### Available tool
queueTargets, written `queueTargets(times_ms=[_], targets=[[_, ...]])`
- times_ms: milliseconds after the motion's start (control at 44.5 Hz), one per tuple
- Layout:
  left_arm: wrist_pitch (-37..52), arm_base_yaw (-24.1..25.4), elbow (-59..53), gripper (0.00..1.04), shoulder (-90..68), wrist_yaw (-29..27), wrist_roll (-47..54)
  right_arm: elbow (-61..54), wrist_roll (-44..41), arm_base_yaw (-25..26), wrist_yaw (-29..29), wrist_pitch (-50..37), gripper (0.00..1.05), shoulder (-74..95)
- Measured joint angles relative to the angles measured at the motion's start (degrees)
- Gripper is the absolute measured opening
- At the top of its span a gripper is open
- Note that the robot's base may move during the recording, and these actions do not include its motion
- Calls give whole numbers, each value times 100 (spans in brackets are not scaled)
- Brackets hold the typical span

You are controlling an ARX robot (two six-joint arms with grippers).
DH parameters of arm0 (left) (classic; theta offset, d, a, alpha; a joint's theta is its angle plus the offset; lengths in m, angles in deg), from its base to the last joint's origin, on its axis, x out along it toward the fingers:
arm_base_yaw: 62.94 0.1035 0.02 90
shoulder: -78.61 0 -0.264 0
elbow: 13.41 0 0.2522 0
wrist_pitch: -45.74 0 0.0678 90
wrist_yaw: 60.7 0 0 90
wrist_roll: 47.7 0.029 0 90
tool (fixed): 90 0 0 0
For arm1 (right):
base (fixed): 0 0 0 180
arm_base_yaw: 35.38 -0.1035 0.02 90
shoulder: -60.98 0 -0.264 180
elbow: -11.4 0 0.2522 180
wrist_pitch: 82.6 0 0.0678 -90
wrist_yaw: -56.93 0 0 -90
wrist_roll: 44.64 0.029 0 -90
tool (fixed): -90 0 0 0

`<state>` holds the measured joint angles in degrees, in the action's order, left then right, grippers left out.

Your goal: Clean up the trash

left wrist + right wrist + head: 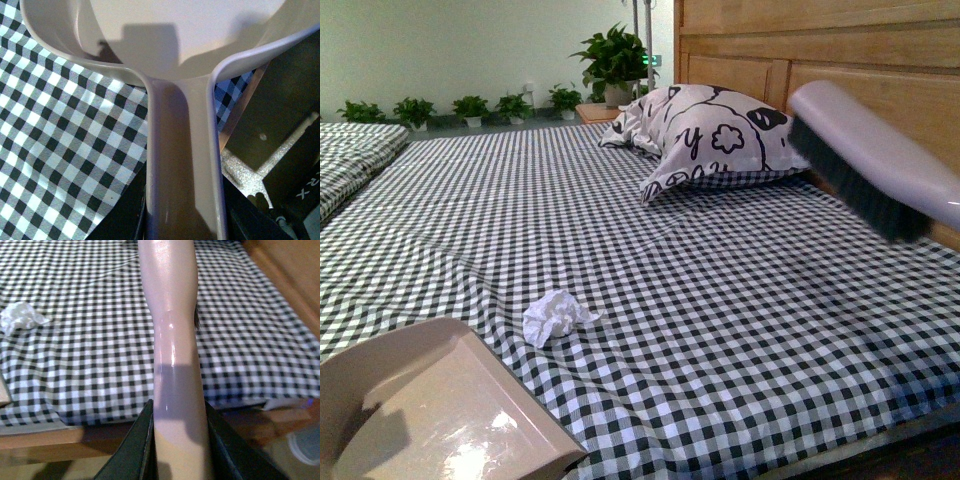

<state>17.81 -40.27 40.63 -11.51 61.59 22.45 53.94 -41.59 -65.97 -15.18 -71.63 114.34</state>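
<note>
The trash is a small crumpled white tissue wad lying on the black-and-white checked bed cover, also seen far off in the right wrist view. A pale pink dustpan sits low at the front left, its lip just short of the wad. My left gripper is shut on the dustpan handle. A pale brush with dark bristles hangs in the air at the right, well clear of the trash. My right gripper is shut on the brush handle.
A white pillow with black patterns lies at the back against the wooden headboard. Potted plants line the far wall. The bed's wooden front edge and the floor show under the grippers.
</note>
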Motion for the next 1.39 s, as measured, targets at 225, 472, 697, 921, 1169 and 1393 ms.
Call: queueTargets(times_ms=[225,472,697,921,1169,1393], targets=[[0,0,0,26,-2,-2,11,1349,85,4,-610,-949,22,2590],[0,0,0,26,-2,-2,15,2505,210,-299,-756,-1051,22,4498],[0,0,0,26,-2,-2,17,3460,221,-590,-938,-970,22,5606],[0,0,0,26,-2,-2,20,4251,76,-678,-822,-695,22,6387],[0,0,0,26,-2,-2,24,4435,-361,-664,-671,-638,22,6883],[0,0,0,26,-2,-2,28,4459,-417,-603,-837,-439,22,7018]])
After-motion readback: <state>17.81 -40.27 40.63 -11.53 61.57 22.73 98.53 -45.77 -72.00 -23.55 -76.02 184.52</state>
